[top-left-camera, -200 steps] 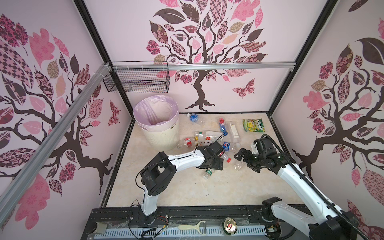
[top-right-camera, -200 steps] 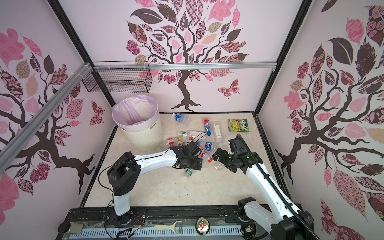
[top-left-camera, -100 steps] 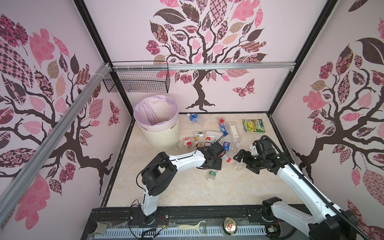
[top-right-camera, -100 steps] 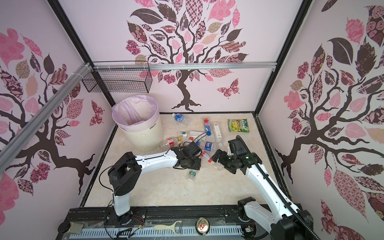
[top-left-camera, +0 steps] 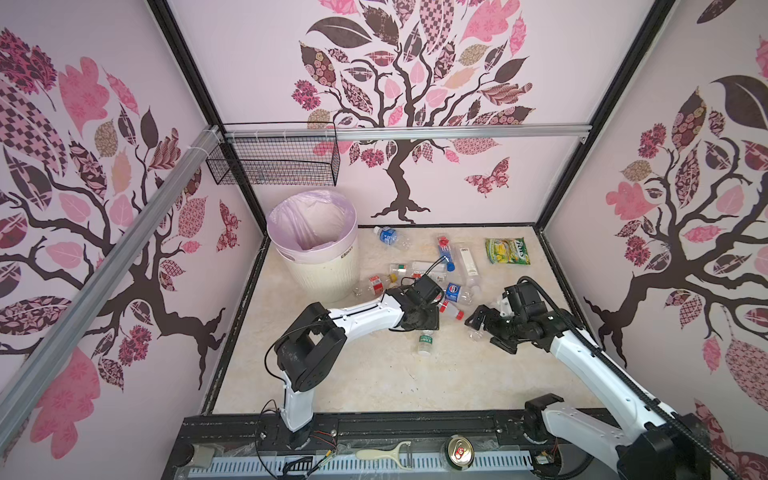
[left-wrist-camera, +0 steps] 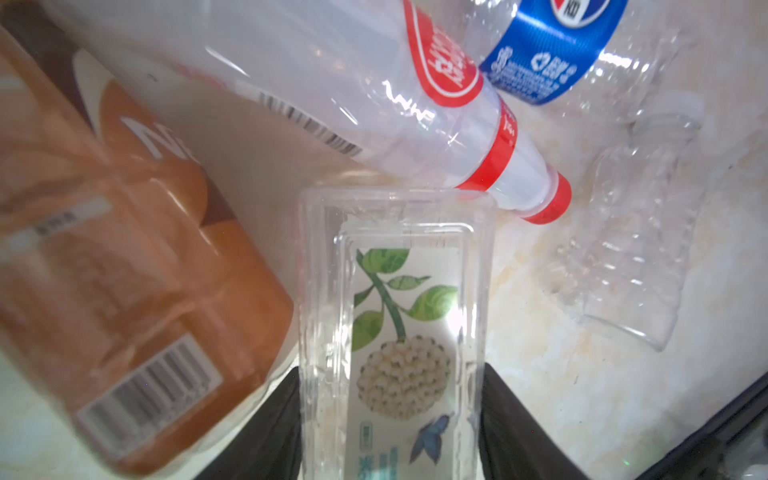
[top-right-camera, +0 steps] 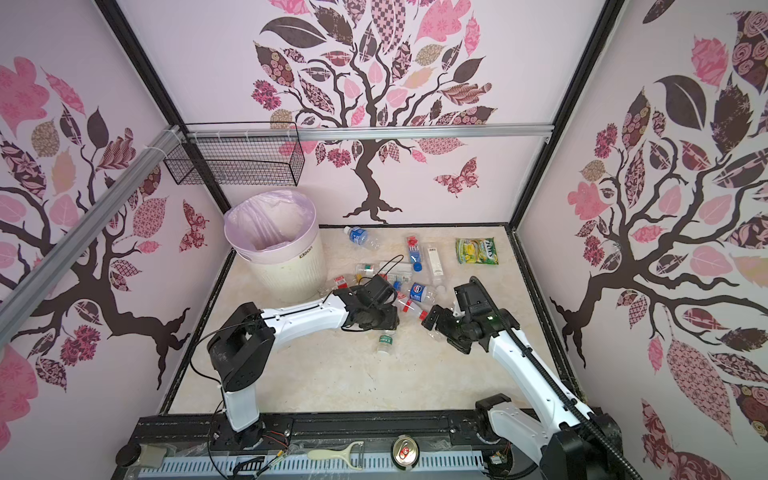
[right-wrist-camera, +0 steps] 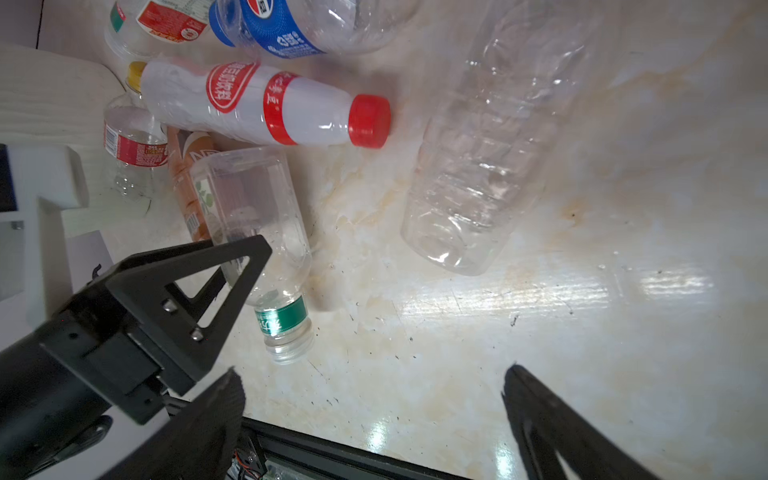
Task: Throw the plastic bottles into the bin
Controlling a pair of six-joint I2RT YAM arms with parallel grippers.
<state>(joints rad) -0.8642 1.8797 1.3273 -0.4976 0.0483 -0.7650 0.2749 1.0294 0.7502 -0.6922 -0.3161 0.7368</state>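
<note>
Green-banded bottle [left-wrist-camera: 395, 324]: this clear, flat-sided plastic bottle sits between the fingers of the left pincer [left-wrist-camera: 388, 374]. The fingers are drawn in against its two flat walls and clamp it. One second earlier they stood wide apart around it. They have since closed, and in both top views the green-banded bottle [top-left-camera: 424, 341] has shifted slightly on the floor [top-left-camera: 374, 374] as they came in. Assessment: the grasp step is complete or nearly so, and lift and transfer come next. Whether the bottle has left the floor cannot be told. Orientation: the bottle lies on its side. Its long axis runs along the pincer's line of reach, with the flat base out beyond the fingertips. The neck and its green band point back toward the wrist side and project clear of the pincer body. A brown bottle [left-wrist-camera: 124, 270] lies just beside one finger. A red-capped bottle [left-wrist-camera: 415, 124] lies crosswise just beyond the base, touching it or nearly so. Both may be disturbed on lift. The bin [top-left-camera: 316, 266] stands well apart from the left pincer, off to its wrist side past the bottle cluster, and no bottle is visible inside it. The right pincer [right-wrist-camera: 372, 372] has its fingers fully apart and holds nothing. An unlabelled clear bottle [right-wrist-camera: 486, 158] lies on its side ahead of its fingertips.
</note>
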